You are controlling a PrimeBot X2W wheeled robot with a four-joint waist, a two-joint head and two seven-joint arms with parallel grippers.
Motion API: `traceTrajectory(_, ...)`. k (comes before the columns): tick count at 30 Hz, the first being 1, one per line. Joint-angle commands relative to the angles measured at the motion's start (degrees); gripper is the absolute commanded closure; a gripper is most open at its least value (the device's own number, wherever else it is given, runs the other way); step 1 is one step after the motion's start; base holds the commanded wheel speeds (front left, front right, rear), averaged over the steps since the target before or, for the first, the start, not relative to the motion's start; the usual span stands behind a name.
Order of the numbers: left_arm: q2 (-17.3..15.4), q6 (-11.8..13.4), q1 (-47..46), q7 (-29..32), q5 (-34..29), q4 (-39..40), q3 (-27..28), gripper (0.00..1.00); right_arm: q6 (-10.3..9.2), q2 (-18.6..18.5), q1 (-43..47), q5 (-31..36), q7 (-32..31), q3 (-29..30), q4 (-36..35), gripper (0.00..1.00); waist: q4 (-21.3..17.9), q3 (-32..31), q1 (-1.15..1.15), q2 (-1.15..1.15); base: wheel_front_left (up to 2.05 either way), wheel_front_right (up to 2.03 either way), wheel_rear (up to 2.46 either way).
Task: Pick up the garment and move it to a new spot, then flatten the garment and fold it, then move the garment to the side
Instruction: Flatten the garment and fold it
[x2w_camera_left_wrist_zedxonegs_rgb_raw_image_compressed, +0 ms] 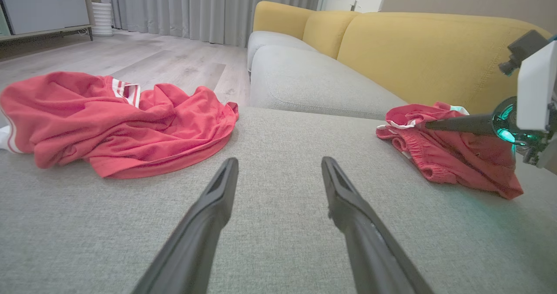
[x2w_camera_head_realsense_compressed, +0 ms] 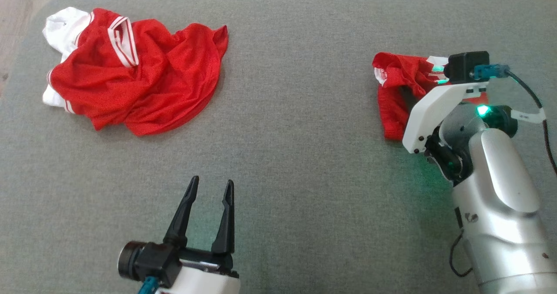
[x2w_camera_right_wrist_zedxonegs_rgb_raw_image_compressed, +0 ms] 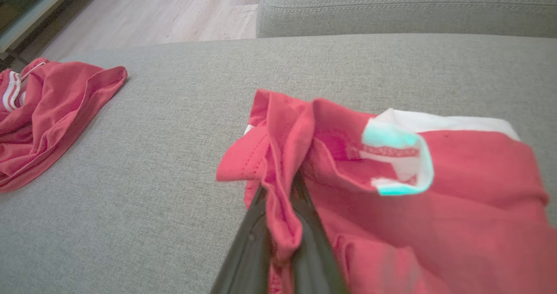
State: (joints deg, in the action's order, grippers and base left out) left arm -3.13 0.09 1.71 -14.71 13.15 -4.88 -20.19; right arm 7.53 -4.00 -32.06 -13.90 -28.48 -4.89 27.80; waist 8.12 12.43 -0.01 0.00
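my right gripper (x2w_camera_right_wrist_zedxonegs_rgb_raw_image_compressed: 280,189) is pinched shut on one thin fold of the shorts (x2w_camera_head_realsense_compressed: 394,98) at 3 o'clock on the cushion (x2w_camera_head_realsense_compressed: 304,155), my left gripper (x2w_camera_head_realsense_compressed: 212,181) gapes empty at 6, and i judge so small a bite may slip free when i lift.

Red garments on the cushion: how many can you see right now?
2. A large crumpled red shirt with white trim lies far left on the grey cushion; a smaller red garment lies far right, pinched in the shut right gripper. More could hide under the folds.
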Motion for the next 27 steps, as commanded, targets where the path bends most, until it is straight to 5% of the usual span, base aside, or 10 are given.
traceTrajectory(1,0.2,0.6,-0.1,-0.3,0.5,1.5,1.5,0.0,-0.04,1.1,-1.7,0.5,0.9,-0.8,-1.7,1.0,0.1,0.0,0.01,0.0,0.0,0.0,0.0)
traceTrajectory(3,0.2,0.7,0.2,-0.3,0.6,1.4,1.2,0.0,-0.04,1.1,-2.0,0.7,1.6,-0.9,-0.8,1.0,0.2,0.0,0.01,0.0,0.0,0.0,0.0)
traceTrajectory(4,0.2,0.7,0.2,-0.3,0.6,1.4,1.1,0.0,-0.04,1.1,-2.1,0.9,2.1,-1.2,-0.6,0.84,0.2,0.0,0.01,0.0,0.0,0.0,0.0)
traceTrajectory(5,0.2,0.8,0.2,-0.3,0.6,1.4,1.1,0.0,-0.04,1.1,-2.3,0.9,2.9,-1.6,-0.5,0.51,0.1,0.1,0.01,0.0,0.0,0.0,0.0)
traceTrajectory(6,0.2,0.8,0.2,-0.3,0.7,1.4,1.0,0.0,-0.04,1.1,-2.4,0.9,3.6,-2.1,-0.4,0.06,0.0,0.1,0.01,0.0,0.0,0.0,0.0)
traceTrajectory(7,0.2,0.8,0.2,-0.3,0.7,1.4,1.0,0.0,-0.04,1.1,-2.5,0.7,4.4,-2.7,-0.3,0.0,-0.1,0.2,0.01,0.0,0.0,0.0,0.0)
traceTrajectory(17,0.2,0.8,0.4,-0.3,0.3,0.5,2.3,0.0,-0.04,1.1,-0.3,-4.9,14.9,-14.5,-1.7,0.0,-2.5,-1.2,0.01,0.0,0.0,0.0,0.0)
traceTrajectory(27,0.2,1.1,2.7,-0.3,-0.4,0.3,4.7,0.0,-0.04,-2.7,9.9,2.7,28.7,-10.8,-8.0,0.0,-4.9,-6.0,0.01,0.0,0.0,0.0,0.0)
